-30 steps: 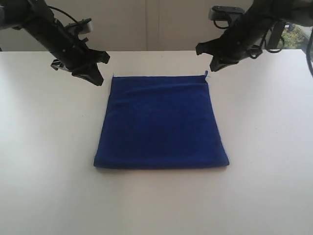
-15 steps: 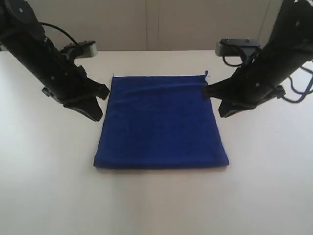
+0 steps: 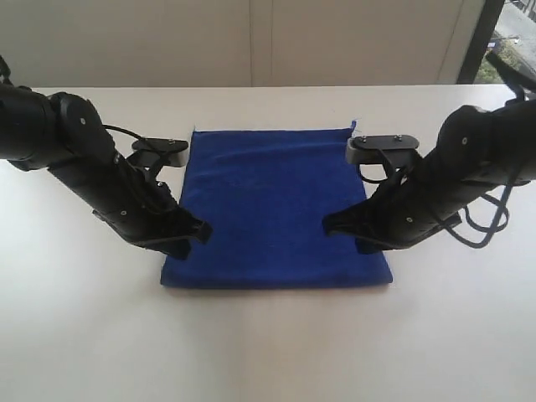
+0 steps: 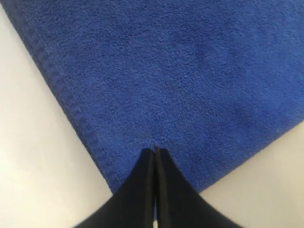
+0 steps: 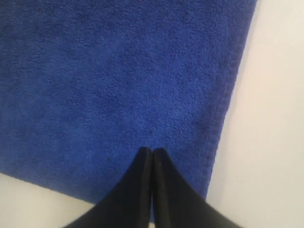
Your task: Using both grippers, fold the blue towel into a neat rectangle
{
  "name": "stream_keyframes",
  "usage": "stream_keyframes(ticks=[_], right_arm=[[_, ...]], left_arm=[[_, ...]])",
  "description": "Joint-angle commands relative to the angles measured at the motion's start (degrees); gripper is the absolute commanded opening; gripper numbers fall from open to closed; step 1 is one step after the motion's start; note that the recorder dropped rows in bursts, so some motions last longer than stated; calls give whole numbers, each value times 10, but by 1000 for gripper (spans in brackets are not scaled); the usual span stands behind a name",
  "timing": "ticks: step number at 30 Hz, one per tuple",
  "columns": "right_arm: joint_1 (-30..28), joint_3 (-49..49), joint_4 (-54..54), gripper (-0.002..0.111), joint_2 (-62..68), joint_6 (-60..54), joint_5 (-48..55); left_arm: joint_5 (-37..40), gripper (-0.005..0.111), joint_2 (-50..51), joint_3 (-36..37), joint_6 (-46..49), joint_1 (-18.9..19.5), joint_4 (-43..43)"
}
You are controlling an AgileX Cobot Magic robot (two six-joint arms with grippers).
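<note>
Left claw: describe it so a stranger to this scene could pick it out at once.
Start at the flat white table and find the square royal-blue plush towel lying in its middle. Two shut, black, pointed claws are down at its near corners. The left claw is at the exterior view's left-hand corner; the right claw takes the other.

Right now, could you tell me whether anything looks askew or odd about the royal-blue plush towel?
Nothing stands out: the royal-blue plush towel lies flat on the white table, the black left gripper and right gripper both shut over its corners.
</note>
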Motion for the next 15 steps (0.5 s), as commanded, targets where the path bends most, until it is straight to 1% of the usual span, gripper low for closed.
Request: stream_keyframes(ticks=[1, 8, 15], right_arm=[[2, 5, 3, 0, 30, 6, -10], [2, 5, 1, 0, 65, 6, -4], [2, 5, 1, 0, 39, 6, -9]], left_arm=[[-10, 0, 11, 6, -9, -2, -8], [1, 0, 49, 6, -19, -2, -4], [4, 0, 51, 6, -24, -2, -4]])
